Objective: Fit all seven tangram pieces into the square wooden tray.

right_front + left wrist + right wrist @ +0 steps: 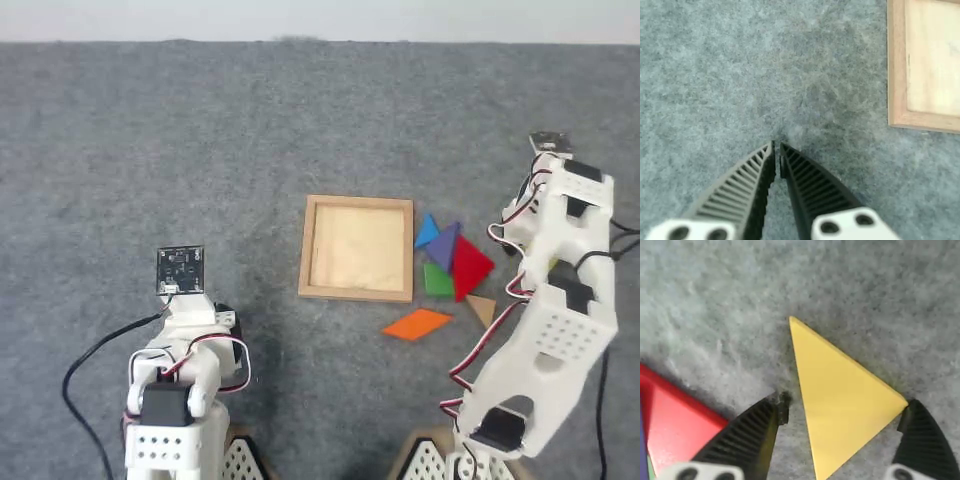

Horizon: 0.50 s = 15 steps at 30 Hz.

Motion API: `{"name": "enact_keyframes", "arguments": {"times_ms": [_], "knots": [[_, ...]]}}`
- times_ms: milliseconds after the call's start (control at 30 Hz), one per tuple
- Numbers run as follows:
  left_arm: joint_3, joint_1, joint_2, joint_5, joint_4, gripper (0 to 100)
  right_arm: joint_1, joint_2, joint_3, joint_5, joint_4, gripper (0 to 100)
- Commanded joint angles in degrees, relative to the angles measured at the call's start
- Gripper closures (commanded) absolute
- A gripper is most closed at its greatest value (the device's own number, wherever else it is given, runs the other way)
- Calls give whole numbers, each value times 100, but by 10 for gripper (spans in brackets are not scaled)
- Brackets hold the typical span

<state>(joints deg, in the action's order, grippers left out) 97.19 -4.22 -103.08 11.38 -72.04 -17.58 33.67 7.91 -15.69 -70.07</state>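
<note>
the square wooden tray (308, 250) is seen lying flat on the grey carpet (200, 150), just right of the centre of the high view, with nothing laid inside it. six pieces are gathered on the carpet off its right side. a blue triangle (427, 232) is placed just beside the tray's right rim, and a purple triangle (444, 247) is set against it. a red triangle (470, 266) is found to the right of the purple one, and a green piece (437, 279) below it, near the rim. a tan triangle (482, 308) is set a little lower and to the right, and an orange parallelogram (417, 323) lies apart from the cluster, below the tray's lower right corner.

the left arm (175, 400) is seen in the lower left of the high view, well apart from the tray. in its wrist view the left gripper (777, 147) is held over carpet with its fingers drawn nearly together and nothing between them; a corner of the tray (896, 65) is seen nearby.

the right arm (555, 330) is stretched along the right edge of the high view, beside the pieces. in its wrist view the right gripper (845, 407) is spread wide, with a yellow triangle (840, 390) lying flat between the fingers. whether it is touched cannot be told. the red triangle (675, 425) is seen just beyond one finger.
</note>
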Motion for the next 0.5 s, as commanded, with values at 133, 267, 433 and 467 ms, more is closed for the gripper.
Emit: {"name": "enact_keyframes", "arguments": {"times_ms": [133,267,433,467], "knots": [[-75,-35,-114,-88,-26,986,40,13,141,-97,-31,649],[-75,-35,-114,-88,-26,986,4,-48,149,-862,-57,645],[-75,-35,-114,-88,-26,986,-57,-180,123,-1547,-92,645],[-75,-35,-114,-88,-26,986,-84,-180,123,-1626,-92,645]]}}
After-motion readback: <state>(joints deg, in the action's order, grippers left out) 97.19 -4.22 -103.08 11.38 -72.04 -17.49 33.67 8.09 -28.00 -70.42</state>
